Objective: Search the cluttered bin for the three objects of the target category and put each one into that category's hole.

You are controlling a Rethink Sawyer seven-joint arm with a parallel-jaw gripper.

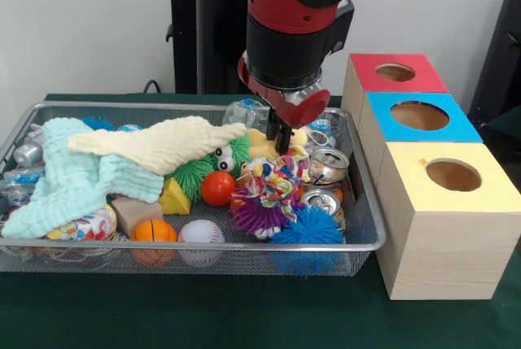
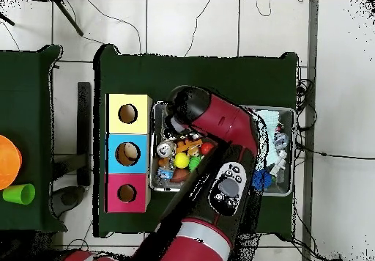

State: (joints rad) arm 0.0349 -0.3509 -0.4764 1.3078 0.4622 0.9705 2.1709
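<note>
The wire-mesh bin [image 1: 368,245] holds a heap of toys, cloths and cans. My gripper [image 1: 281,141] hangs low over the bin's back right part. It is right at a yellow-tan plush toy [image 1: 261,146] that shows on both sides of it. A multicoloured rope toy [image 1: 277,180] lies just in front. No other plush animal shows. The red-topped box [image 1: 376,66] stands farthest back on the right, with its round hole [image 1: 396,72] open. In the overhead view the arm covers most of the bin [image 2: 288,111]. The red box's hole [image 2: 127,193] also shows there.
A blue-topped box [image 1: 381,106] and a yellow-topped box [image 1: 407,158] stand in front of the red one. In the bin are a pale green towel [image 1: 65,174], a cream cloth [image 1: 159,144], a green hairy ball with eyes [image 1: 195,174], spiky balls [image 1: 308,227], sports balls and cans [image 1: 328,164].
</note>
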